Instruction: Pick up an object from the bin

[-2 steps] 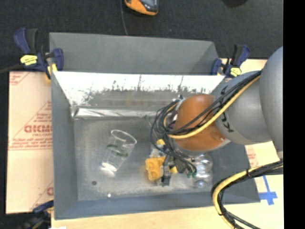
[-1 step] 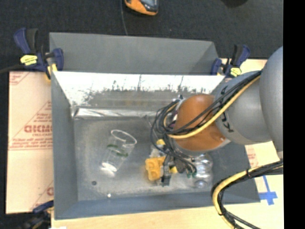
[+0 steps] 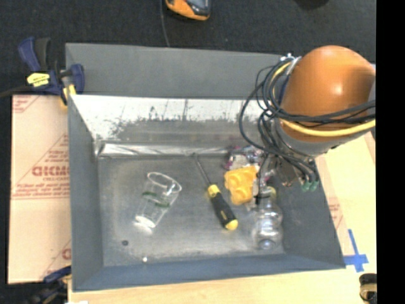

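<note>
End effector [image 3: 262, 185] (grip state: can't tell) at 3 o'clock in bin [image 3: 126, 122], yellow lump [image 3: 242, 183] at its 9, clear obj [image 3: 267, 227] at its 6; crowding could cause a nudge or double-grab.

Looks like a robotics lab here: a grey metal bin [image 3: 84, 189] sits on light boards, a robot arm [image 3: 296, 145] under an orange cover [image 3: 326, 84] trails black cables [image 3: 261, 100] over it, and a screwdriver [image 3: 221, 209] and clear cup [image 3: 155, 201] lie loose inside.
</note>
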You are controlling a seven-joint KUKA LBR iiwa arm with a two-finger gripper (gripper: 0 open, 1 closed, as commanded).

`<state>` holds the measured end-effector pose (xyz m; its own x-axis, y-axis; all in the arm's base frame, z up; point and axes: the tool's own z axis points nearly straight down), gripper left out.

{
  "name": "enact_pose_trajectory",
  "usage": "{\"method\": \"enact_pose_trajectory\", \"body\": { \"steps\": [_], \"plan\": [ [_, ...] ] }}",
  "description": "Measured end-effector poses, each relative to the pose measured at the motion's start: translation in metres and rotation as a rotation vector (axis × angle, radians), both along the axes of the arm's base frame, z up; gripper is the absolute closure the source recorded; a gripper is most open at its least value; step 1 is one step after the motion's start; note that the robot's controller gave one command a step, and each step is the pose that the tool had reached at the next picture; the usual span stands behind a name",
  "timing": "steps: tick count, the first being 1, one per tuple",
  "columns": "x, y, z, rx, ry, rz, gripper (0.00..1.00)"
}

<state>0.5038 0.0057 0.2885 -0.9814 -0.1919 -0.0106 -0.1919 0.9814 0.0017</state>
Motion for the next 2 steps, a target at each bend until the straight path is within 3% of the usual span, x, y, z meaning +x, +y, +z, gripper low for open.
{"method": "enact_pose_trajectory", "body": {
  "steps": [1,2],
  "plan": [
    [0.001,-0.001,0.031,0.000,-0.007,0.010,1.00],
    [0.001,-0.009,-0.038,-0.001,-0.009,0.064,1.00]
  ]
}}
